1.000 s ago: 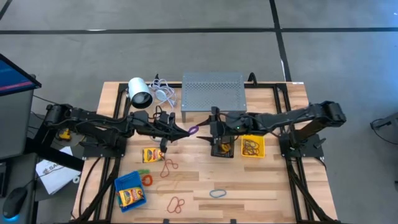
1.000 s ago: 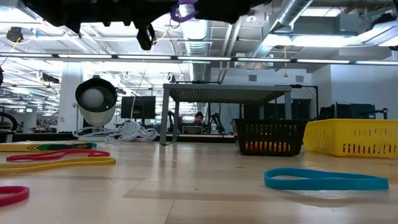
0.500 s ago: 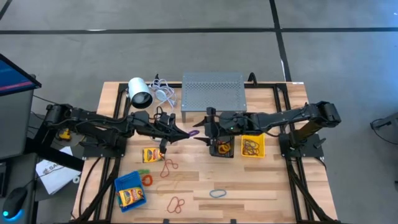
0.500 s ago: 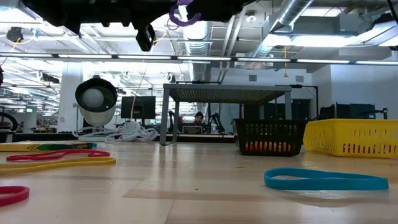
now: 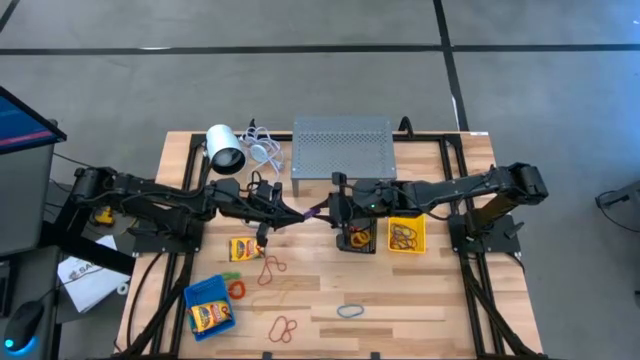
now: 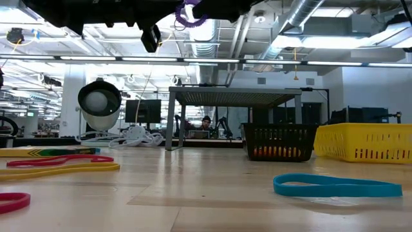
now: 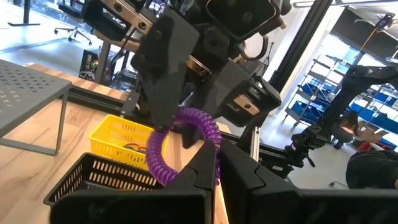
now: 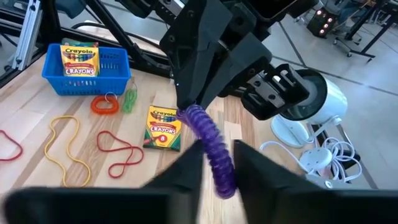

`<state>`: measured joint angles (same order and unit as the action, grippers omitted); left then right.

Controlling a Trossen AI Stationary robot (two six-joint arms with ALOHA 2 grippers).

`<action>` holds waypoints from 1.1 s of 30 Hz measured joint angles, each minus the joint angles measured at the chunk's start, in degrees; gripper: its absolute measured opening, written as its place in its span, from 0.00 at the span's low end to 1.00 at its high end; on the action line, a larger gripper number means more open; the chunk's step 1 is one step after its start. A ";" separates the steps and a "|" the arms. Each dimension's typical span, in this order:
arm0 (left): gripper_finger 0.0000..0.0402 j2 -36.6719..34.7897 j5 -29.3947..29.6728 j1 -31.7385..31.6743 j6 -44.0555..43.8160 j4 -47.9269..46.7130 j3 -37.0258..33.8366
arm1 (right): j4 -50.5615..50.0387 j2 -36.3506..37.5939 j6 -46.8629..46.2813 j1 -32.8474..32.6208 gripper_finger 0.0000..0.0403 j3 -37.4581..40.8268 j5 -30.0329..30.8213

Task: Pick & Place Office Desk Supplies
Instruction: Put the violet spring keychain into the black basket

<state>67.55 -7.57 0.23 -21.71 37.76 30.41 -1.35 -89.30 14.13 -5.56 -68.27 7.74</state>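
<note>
Up in the air at the middle of the counter (image 5: 420, 300), the left gripper (image 5: 300, 213) has its jaws clamped on a purple coil band (image 5: 313, 210); at its three o'clock the right gripper (image 5: 327, 212) is closing on the band's other end, beside the black bin (image 5: 357, 243)

A wooden tabletop (image 5: 420, 300) stands on grey floor (image 5: 300, 80) crossed by dark lines, while beyond it ceiling ducts (image 6: 309, 19) and strip lights (image 6: 212, 61) hang over distant desks with monitors (image 6: 143, 111).
</note>
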 joint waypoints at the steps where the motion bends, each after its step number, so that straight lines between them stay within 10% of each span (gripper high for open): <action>1: 0.00 0.00 0.00 0.00 0.00 0.00 0.00 | 0.09 0.00 0.07 0.00 0.11 0.00 -0.17; 19: 0.13 0.00 1.16 0.00 -0.17 0.00 0.00 | -1.65 0.28 -0.63 -0.02 0.01 0.01 -0.21; 33: 0.48 -0.79 -0.89 0.07 -0.04 0.57 0.07 | -12.23 4.86 -2.96 0.20 0.00 -2.48 2.70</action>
<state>66.76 -8.46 0.30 -21.76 38.33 30.48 -13.58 -84.44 11.17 -5.37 -70.75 10.44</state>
